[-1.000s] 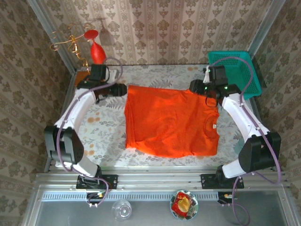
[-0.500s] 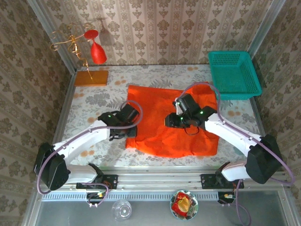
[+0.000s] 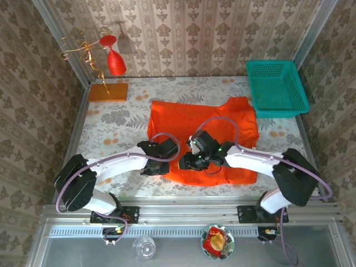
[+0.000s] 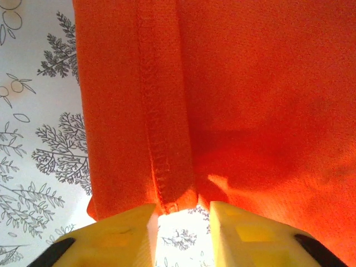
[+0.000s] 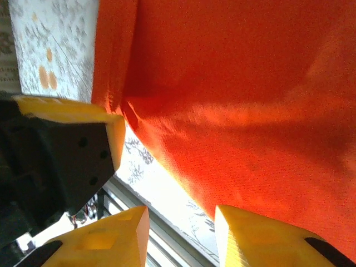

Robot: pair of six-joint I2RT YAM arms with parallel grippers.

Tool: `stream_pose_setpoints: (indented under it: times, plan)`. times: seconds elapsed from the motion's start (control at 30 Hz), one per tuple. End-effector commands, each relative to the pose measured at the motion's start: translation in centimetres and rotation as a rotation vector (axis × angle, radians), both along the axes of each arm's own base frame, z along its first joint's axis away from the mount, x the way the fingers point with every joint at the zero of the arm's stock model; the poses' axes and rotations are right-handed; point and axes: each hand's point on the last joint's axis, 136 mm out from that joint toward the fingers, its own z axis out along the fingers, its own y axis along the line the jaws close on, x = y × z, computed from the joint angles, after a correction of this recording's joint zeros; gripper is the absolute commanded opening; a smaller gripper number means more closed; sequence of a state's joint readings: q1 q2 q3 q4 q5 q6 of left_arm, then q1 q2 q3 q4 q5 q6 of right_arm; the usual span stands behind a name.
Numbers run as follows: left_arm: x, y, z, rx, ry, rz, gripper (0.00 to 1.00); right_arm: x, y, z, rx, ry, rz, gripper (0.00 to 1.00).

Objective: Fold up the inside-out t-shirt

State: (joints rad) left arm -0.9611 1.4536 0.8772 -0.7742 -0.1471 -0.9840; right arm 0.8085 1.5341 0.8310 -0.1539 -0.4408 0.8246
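On the flowered surface [image 3: 111, 133], the inside-out t-shirt [image 3: 206, 128] lies spread at the middle, its bright orange-red cloth wrinkled and its far right corner reaching near the teal basket [image 3: 277, 83]. Both arms stretch low across the near side and meet at the shirt's near edge, left of its middle, the two wrists just beside each other.

From the left wrist, the left pincer [image 4: 183, 214] shows two yellow fingers [image 4: 119, 233] set a little apart, with bright surface between them. A stitched seam of the shirt runs down and ends right at the mouth of that gap; I cannot tell whether the cloth is pinched.

From the right wrist, the right pincer [image 5: 181, 214] also has its yellow fingers [image 5: 267, 236] parted. The shirt's edge slants down to the right-hand fingertip, with pale surface and a metal rail showing between the fingers, and a hold on the cloth cannot be made out.

An orange-brown board [image 3: 108, 92] lies flat in the far left corner, with a red wine glass [image 3: 115, 62] above it.
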Motion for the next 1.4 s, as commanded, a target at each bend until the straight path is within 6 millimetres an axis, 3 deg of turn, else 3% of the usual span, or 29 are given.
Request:
stream_pose_setpoints:
  times: [0.0, 0.17, 0.37, 0.5, 0.7, 0.83, 0.93, 1.1, 1.37]
  plan:
    - [-0.2, 0.5, -1.3, 0.024, 0.019, 0.033, 0.33, -1.0, 1.9, -0.3, 0.056, 0.049, 0.032, 0.38]
    - [-0.5, 1.8, -2.1, 0.072, 0.037, 0.045, 0.33, -0.6, 1.9, -2.9, 0.004, 0.083, -0.005, 0.39]
    - [-0.7, 3.5, -1.8, 0.124, 0.034, 0.052, 0.31, 0.2, -1.4, -6.3, -0.172, 0.086, -0.073, 0.34]
    - [-0.7, 3.9, -1.4, 0.118, 0.023, 0.056, 0.23, 0.4, -2.7, -6.9, -0.198, 0.086, -0.101, 0.32]
    - [-0.3, 4.0, -0.4, 0.103, -0.008, 0.043, 0.01, 0.4, -3.5, -7.4, -0.237, 0.084, -0.109, 0.30]
    - [1.0, 3.7, 2.7, 0.041, -0.094, 0.011, 0.00, 1.2, -5.4, -8.0, -0.302, 0.070, -0.142, 0.28]
    - [2.4, 3.2, 6.3, -0.071, -0.186, -0.012, 0.00, 2.0, -7.1, -8.0, -0.336, 0.057, -0.176, 0.27]
    - [5.1, 0.4, 12.3, -0.392, -0.313, -0.125, 0.00, 3.6, -10.0, -7.8, -0.351, 0.050, -0.230, 0.26]
    - [6.3, -1.1, 19.5, -0.656, -0.431, -0.347, 0.00, 5.5, -14.1, -7.5, -0.359, 0.062, -0.330, 0.25]
